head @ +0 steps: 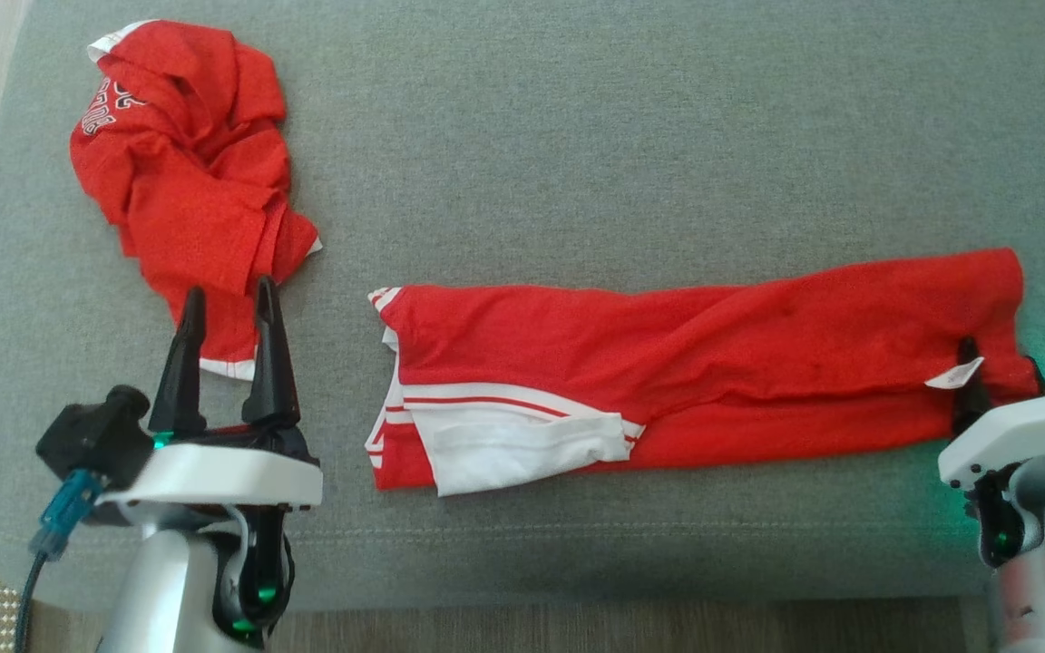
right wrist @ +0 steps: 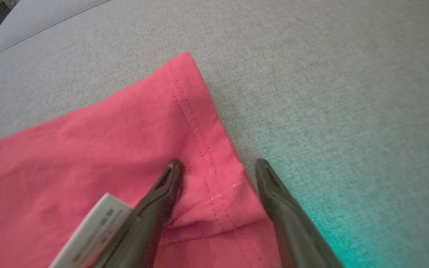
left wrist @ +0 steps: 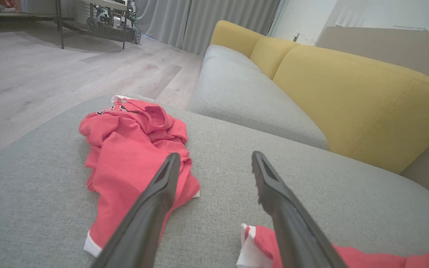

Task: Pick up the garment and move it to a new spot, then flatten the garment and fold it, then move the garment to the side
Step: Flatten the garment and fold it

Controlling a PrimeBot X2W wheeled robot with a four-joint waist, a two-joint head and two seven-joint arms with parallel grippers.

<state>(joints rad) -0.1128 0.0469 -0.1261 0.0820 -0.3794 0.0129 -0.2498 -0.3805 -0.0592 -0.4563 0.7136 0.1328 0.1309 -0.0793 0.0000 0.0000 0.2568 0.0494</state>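
Observation:
A long red garment (head: pixel 695 363) lies folded into a strip across the grey cushion (head: pixel 577 136), with white trim at its left end. My right gripper (head: pixel 1001 363) stands open at its right end. In the right wrist view that gripper (right wrist: pixel 218 163) straddles the stitched hem of the garment (right wrist: pixel 88 149): one finger is over the cloth beside a white label (right wrist: pixel 91 230), the other over the bare cushion. My left gripper (head: pixel 229 299) is open and holds nothing, its tips just over the lower edge of a second, crumpled red garment (head: pixel 178 172). In the left wrist view the left gripper (left wrist: pixel 214 156) points past the crumpled garment (left wrist: pixel 136 149).
The cushion's front edge (head: pixel 577 580) runs along the bottom, with wooden floor (left wrist: pixel 50 74) beyond its left side. A yellow sofa back (left wrist: pixel 348 104) and a further grey seat (left wrist: pixel 244 96) lie behind. A wheeled rack (left wrist: pixel 106 22) stands far off by the curtains.

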